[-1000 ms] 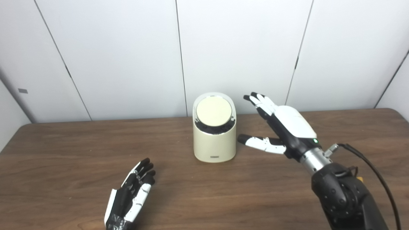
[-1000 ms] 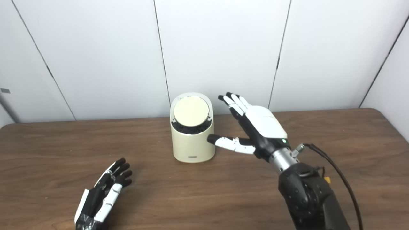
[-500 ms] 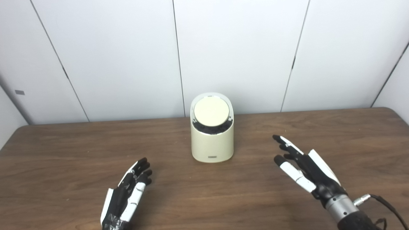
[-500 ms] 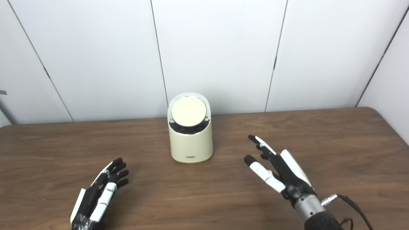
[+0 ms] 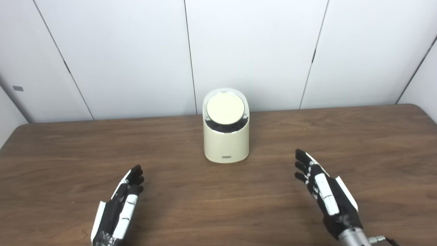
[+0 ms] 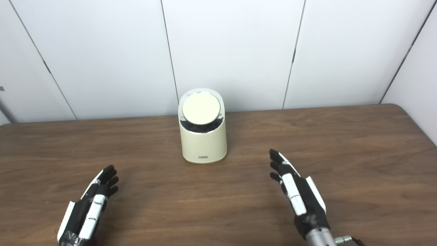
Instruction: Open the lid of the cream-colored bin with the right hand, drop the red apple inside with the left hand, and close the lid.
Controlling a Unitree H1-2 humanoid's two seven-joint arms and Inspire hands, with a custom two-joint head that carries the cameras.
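The cream-colored bin (image 5: 226, 143) stands upright at the middle back of the wooden table, its round lid (image 5: 225, 108) down and tilted toward me. No red apple shows in either view. My left hand (image 5: 117, 212) hovers above the table at the front left, fingers straight and together, holding nothing. My right hand (image 5: 326, 198) hovers above the table at the front right, fingers extended, empty, well short of the bin. Both hands are open and apart from the bin.
The brown wooden table (image 5: 68, 153) runs to white wall panels (image 5: 136, 51) behind the bin. Its rounded right back corner (image 6: 399, 107) shows in the right eye view.
My right hand dropped from beside the bin's right side back to the table's front right. The left hand slid slightly toward me. The camera also shifted a little.
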